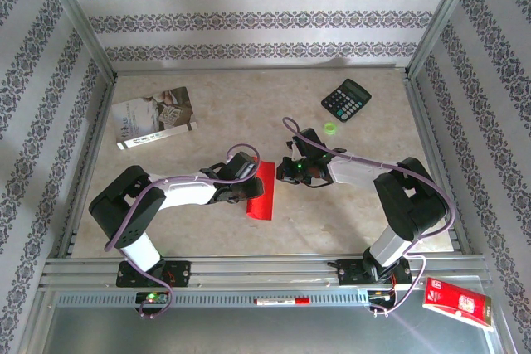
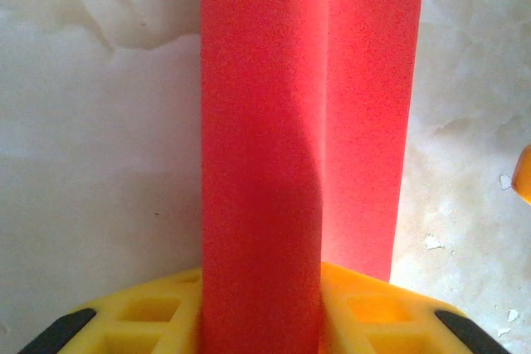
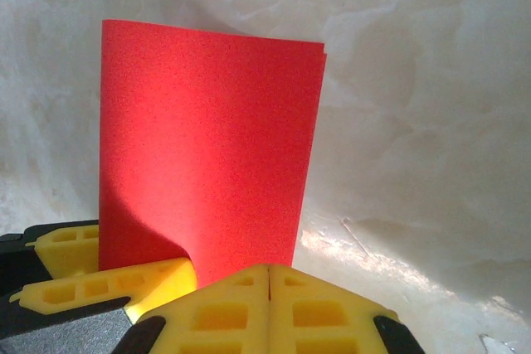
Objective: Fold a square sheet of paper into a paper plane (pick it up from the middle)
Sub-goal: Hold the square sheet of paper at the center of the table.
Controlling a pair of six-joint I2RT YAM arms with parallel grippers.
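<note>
Right pincer (image 3: pixel 270 288) clenched at edge of red sheet (image 3: pixel 207 147); left pincer (image 2: pixel 260 292) straddles its fold, grip unclear.

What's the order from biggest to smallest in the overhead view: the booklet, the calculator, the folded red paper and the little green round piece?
1. booklet
2. red paper and calculator: too close to rank, and the paper is partly covered
3. green round piece

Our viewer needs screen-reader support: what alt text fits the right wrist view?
A folded red paper sheet over a marbled table. Below it, the right gripper is shut; at lower left the left gripper straddles the sheet.
</note>
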